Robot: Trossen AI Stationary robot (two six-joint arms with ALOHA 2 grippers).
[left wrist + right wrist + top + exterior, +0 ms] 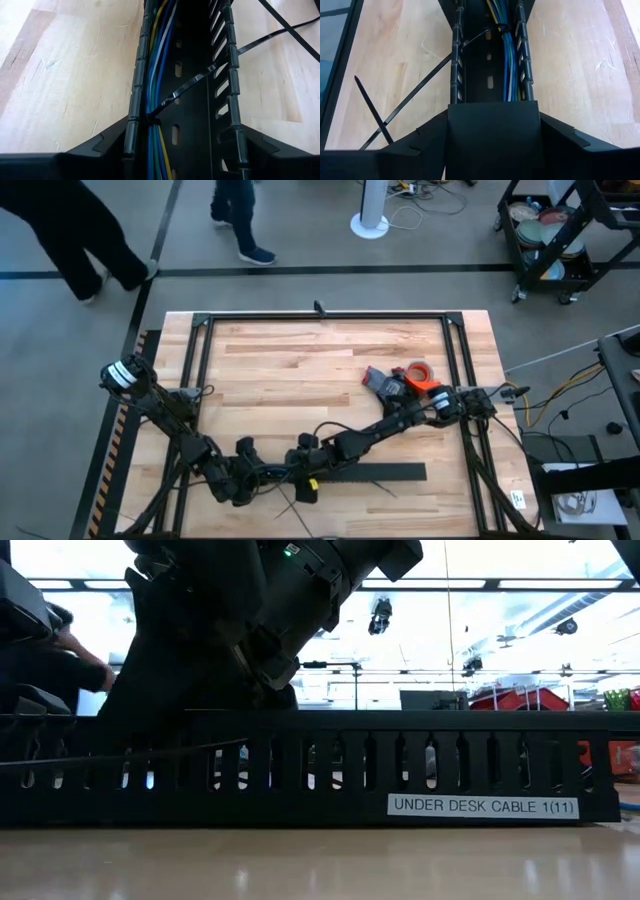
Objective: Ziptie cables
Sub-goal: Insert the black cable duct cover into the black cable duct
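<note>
Both grippers sit over the black duct (pixel 365 472) near the table's (pixel 300 370) front edge. The left gripper (pixel 182 150) is spread wide, its fingers straddling the duct walls, and the right gripper (pixel 492 130) is likewise wide, astride the duct. Inside, the cables (pixel 159 75) run along one wall, a ziptie (pixel 190 85) looped round them, its tail sticking out through the slotted side.

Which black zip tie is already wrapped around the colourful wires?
The ziptie looped round the cables inside the duct, its tail poking out through the slotted wall. The other ziptie lies loose on the table.
</note>
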